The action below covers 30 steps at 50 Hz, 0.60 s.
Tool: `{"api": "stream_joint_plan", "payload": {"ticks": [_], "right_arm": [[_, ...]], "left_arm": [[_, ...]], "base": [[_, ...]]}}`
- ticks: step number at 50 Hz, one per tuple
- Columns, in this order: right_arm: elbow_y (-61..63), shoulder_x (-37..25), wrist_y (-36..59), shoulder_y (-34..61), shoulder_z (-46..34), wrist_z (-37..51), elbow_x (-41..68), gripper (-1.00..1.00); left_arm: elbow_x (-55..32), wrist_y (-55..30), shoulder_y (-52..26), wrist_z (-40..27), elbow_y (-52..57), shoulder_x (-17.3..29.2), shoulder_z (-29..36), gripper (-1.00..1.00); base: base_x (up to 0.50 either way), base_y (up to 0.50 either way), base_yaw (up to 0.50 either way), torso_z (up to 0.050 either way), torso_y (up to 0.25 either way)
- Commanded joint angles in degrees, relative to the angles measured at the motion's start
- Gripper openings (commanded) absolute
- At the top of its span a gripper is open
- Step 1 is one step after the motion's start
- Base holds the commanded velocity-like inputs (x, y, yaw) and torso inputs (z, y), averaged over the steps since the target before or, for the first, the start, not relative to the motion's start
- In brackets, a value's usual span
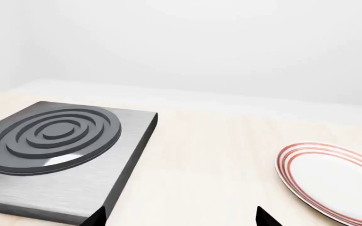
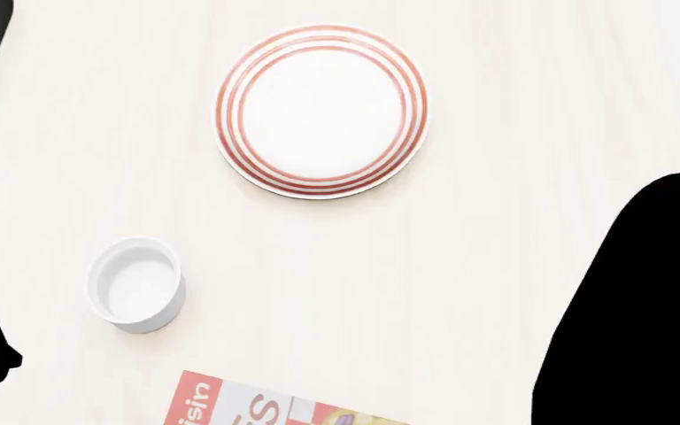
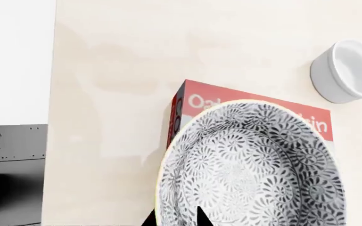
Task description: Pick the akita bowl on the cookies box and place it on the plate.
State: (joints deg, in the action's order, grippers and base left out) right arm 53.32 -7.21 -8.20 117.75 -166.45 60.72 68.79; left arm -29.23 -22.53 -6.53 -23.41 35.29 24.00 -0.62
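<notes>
In front of the cookies box (image 3: 197, 101), the akita bowl (image 3: 250, 169) fills the right wrist view. The right claw (image 3: 175, 217) has one dark fingertip on either side of the bowl's near rim; whether it actually clamps cannot be determined. The white cup (image 3: 348, 70) stands beyond the box. The left claw (image 1: 181, 219) is spread wide and empty, plate (image 1: 338, 181) just ahead to one side, stove burner (image 1: 55, 141) to the other.
</notes>
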Motion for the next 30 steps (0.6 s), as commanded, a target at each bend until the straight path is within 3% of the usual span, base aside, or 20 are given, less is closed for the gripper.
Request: {"api": "stream_joint_plan", "payload": {"ticks": [1,11,18,24,28,30], "right_arm": [[-0.8,-0.9,1.7,-0.7,0.4,-0.7,-0.2,-1.0],[-1.3,-1.6,3.2,-0.1,0.7,0.2,0.1,-1.0],[-0.4,-2.9,4.9,6.7,0.7,2.4,1.9,-1.0],[0.7,-5.2,5.1,16.5,0.3,-1.7,4.6,-1.0],[1.3,-12.9,17.8,17.2,10.2,-4.6,9.1,-1.0],[1.3,-19.7,30.3,17.2,20.9,-6.4,12.7,-1.0]], "left_arm": [[-0.1,-0.1,-0.1,-0.2,0.2,0.2,0.1,1.0],[-0.1,0.0,-0.2,-0.4,0.2,0.3,0.3,1.0],[-0.4,-0.1,-0.1,-0.5,0.4,0.4,0.1,1.0],[-0.5,-0.2,-0.1,-0.6,0.6,0.5,0.2,1.0],[-0.6,-0.2,-0.1,-0.7,0.7,0.6,0.3,1.0],[-0.6,-0.2,0.0,-0.7,0.7,0.6,0.3,1.0]], "base": [[0.0,0.0,0.0,0.0,0.0],[0.0,0.0,0.0,0.0,0.0],[0.0,0.0,0.0,0.0,0.0],[0.0,0.0,0.0,0.0,0.0],[0.0,0.0,0.0,0.0,0.0],[0.0,0.0,0.0,0.0,0.0]]}}
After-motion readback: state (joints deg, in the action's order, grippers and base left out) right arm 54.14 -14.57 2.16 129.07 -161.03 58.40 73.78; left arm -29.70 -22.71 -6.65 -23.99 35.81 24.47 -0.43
